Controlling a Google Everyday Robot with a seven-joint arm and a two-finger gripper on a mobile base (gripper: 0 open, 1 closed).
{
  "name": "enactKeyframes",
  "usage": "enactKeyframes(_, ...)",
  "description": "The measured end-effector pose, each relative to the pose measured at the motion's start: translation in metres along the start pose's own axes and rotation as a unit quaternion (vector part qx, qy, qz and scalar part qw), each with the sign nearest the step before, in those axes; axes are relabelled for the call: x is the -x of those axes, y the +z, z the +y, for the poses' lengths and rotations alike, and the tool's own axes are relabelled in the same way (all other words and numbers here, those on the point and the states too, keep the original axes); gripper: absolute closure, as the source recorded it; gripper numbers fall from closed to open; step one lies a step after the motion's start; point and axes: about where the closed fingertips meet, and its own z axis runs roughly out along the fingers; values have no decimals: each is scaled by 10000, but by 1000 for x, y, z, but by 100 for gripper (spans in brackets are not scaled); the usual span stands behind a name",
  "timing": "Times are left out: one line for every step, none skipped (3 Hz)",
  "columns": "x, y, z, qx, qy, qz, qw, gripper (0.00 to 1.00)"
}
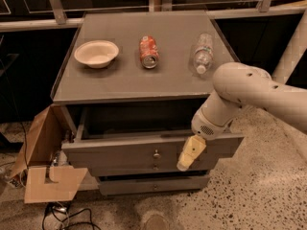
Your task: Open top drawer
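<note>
Right of the knob (156,153), the gripper (190,153) seems to touch the part-open top drawer (120,151); its grasp I cannot tell. Pull straight outward.

Gripper (184,161) before top drawer (115,151) (just right of knob (156,153))

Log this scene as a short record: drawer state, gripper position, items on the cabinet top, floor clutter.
top drawer: pulled out, dark inside, contents not discernible
knob: centre of the drawer front, not gripped
gripper: in front of the drawer front, right of the knob, pointing down
cabinet top: bowl at left, soda can lying in the middle, plastic bottle lying at right
lower drawer: closed
floor, left of cabinet: open cardboard box
</note>
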Motion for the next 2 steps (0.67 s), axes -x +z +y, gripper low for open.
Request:
enactKeyframes(-4,14,-4,87,76,84,9999,0)
enactKeyframes(-6,32,-9,191,97,172,9996,0)
